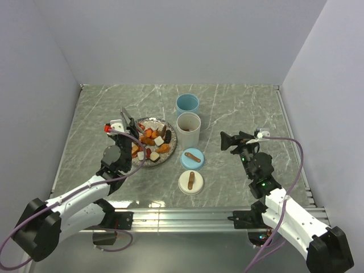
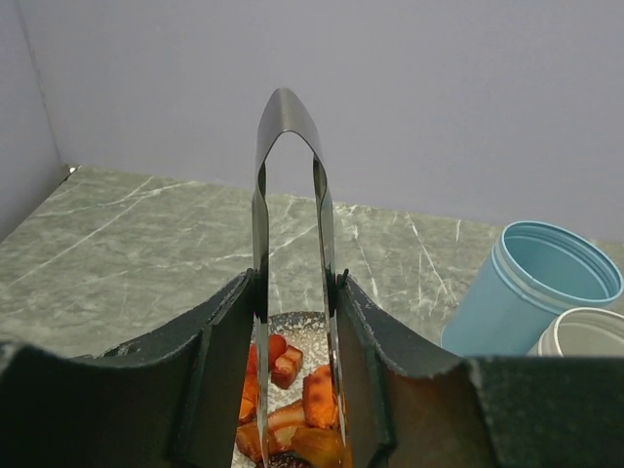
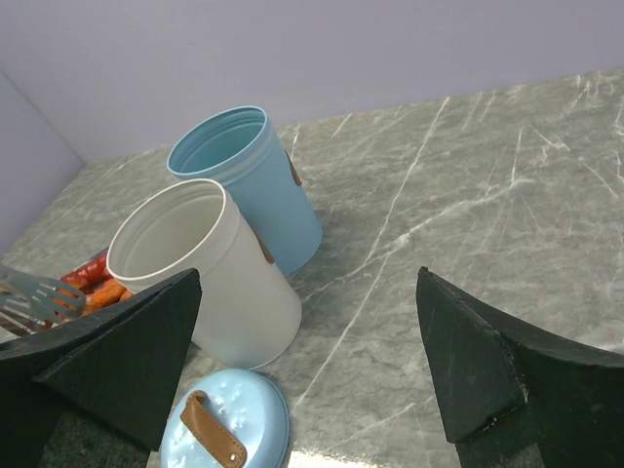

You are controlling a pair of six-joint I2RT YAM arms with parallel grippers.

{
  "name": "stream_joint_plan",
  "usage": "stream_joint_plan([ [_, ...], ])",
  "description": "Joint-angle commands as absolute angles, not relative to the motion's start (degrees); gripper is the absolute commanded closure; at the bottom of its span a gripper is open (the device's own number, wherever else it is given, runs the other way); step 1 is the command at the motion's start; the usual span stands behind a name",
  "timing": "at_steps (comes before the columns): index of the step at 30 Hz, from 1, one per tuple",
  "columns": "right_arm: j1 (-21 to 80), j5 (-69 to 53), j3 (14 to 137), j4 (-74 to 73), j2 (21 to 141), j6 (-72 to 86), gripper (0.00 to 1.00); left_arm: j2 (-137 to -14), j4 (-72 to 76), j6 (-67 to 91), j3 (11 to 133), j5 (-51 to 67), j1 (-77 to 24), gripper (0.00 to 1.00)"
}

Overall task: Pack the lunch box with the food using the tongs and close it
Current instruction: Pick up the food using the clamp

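My left gripper (image 1: pixel 132 128) holds the tongs (image 1: pixel 126 116) over the left of the speckled plate (image 1: pixel 169 128). In the left wrist view the two thin arms of the tongs (image 2: pixel 288 107) are pressed between my fingers (image 2: pixel 224 331), with the joined end pointing up and away. The food (image 2: pixel 320 395), orange, red and brown pieces, lies on the plate (image 2: pixel 310 331) between the arms. The lunch box is two open round containers, white (image 1: pixel 188 129) and blue (image 1: pixel 187 104), right of the plate. My right gripper (image 1: pixel 227 140) stands open and empty, right of the white container (image 3: pixel 210 273).
A blue lid (image 1: pixel 192 158) and a white lid (image 1: pixel 191 182), each with a brown strap handle, lie flat in front of the containers. The blue lid (image 3: pixel 229 429) shows just right of my right gripper's left finger in the right wrist view. Grey walls close the table on three sides.
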State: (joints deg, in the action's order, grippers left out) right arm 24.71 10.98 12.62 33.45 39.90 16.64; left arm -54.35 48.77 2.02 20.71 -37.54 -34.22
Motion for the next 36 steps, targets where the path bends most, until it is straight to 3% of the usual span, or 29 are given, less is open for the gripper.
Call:
stream_joint_plan([
  [1, 24.3, 10.5, 13.0, 36.2, 40.1, 15.7, 0.02, -55.8, 55.1, 1.5, 20.0, -37.5, -33.7, 0.56],
  [27, 24.3, 9.5, 13.1, 36.3, 40.2, 15.6, 0.02, -67.2, 61.6, 7.6, 20.6, -23.1, -26.3, 0.59],
  [30, 24.3, 9.4, 13.1, 36.3, 40.2, 15.6, 0.02, -68.6, 63.5, 7.2, 20.9, -21.4, -25.7, 0.62],
  [36, 24.3, 9.5, 13.0, 36.3, 40.0, 15.6, 0.02, -68.3, 63.3, 7.3, 21.6, -19.7, -25.7, 0.83],
])
